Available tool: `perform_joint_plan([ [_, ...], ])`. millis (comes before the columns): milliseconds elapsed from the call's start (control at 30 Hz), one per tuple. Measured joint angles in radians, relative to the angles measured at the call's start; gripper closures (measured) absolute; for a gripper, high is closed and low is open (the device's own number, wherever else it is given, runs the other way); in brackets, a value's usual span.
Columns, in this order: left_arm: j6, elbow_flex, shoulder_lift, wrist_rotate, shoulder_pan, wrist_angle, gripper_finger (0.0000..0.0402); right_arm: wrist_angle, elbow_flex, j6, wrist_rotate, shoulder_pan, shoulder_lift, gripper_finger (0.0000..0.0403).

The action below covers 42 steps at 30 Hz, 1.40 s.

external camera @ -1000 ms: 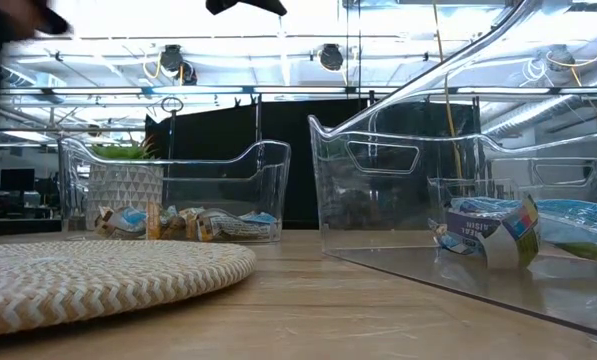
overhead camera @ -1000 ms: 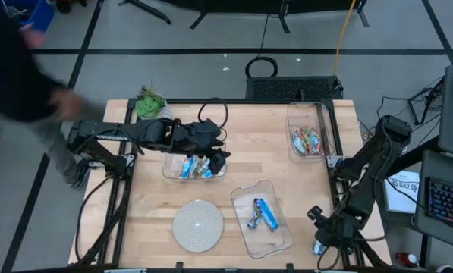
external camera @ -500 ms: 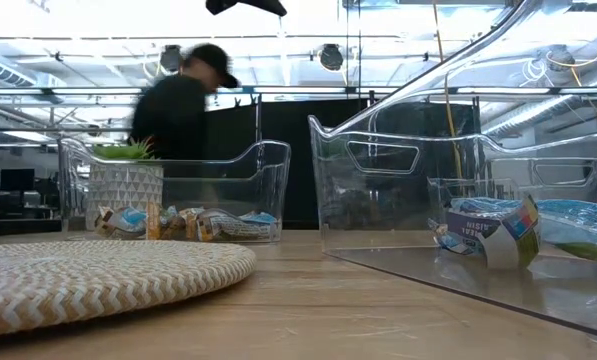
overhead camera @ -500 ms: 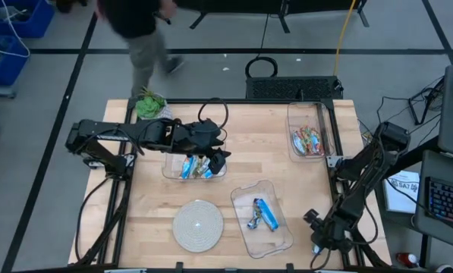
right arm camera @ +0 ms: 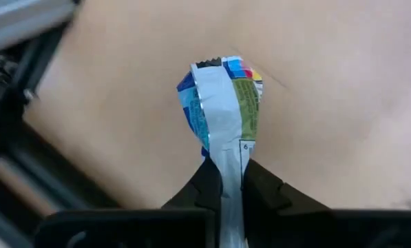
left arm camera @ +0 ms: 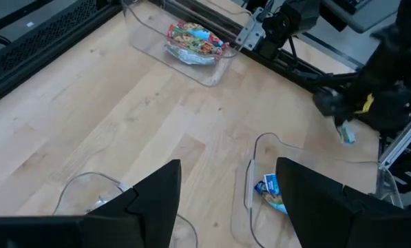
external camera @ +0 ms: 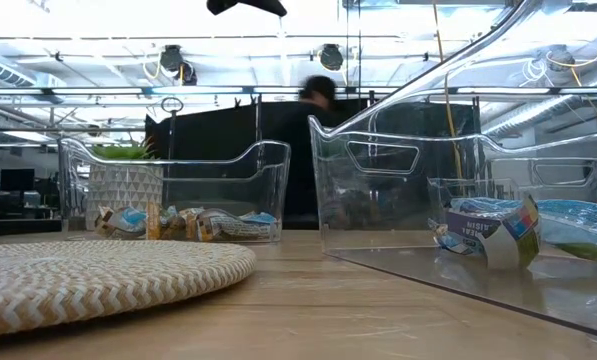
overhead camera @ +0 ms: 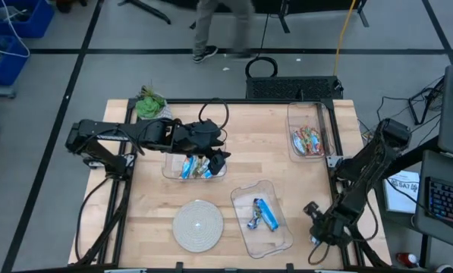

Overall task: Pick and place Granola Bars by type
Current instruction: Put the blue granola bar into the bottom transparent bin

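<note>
A blue and silver granola bar sticks out past my right gripper, which is shut on it at the table's near right corner. My left gripper hangs open above the middle clear bin, which holds mixed bars. Two blue bars lie in the near clear bin. Multicoloured bars lie in the far right bin. My right gripper pinches the bar's wrapper partway along, between its two fingertips. The bar runs on along the fingers, away from them, above the wooden table top. Whether its far end touches the wood I cannot tell.
A round woven plate lies near the front edge, left of the near bin. A potted plant stands at the far left corner. Bare wood lies between the three bins. A person walks on the floor behind the table.
My right arm has shifted a little toward the table's left at the near right corner. A person has walked from left to right behind the table. My left arm and the bins have stayed where they were.
</note>
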Motion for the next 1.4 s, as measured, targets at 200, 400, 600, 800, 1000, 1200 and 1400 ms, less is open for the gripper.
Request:
perform_joint_plan([
  [200, -0.008, -0.002, -0.009, -0.001, 0.012, -0.010, 0.0158, -0.489, 0.166, -0.009, -0.006, -0.141, -0.178, 0.0386],
  [400, 0.088, -0.002, -0.070, -0.045, 0.013, -0.025, 0.0158, -0.521, 0.396, 0.093, 0.114, -0.385, -0.250, 0.0388],
  [600, 0.132, -0.001, -0.142, -0.083, 0.018, -0.037, 0.0158, -0.102, 0.436, 0.194, 0.206, -0.603, -0.129, 0.0390],
  [800, 0.129, -0.001, -0.191, -0.097, 0.019, -0.056, 0.0158, 0.244, 0.430, 0.350, 0.206, -0.696, 0.058, 0.0391],
  [1000, 0.156, -0.002, -0.225, -0.096, 0.017, -0.152, 0.0158, 0.356, 0.429, 0.403, 0.151, -0.670, 0.185, 0.0392],
  [1200, 0.195, 0.000, -0.250, -0.088, 0.005, -0.190, 0.0158, 0.206, 0.411, 0.377, 0.149, -0.669, 0.202, 0.0393],
  [1400, 0.226, 0.000, -0.274, -0.088, -0.010, -0.197, 0.0158, 0.277, 0.292, 0.464, 0.150, -0.692, 0.205, 0.0393],
])
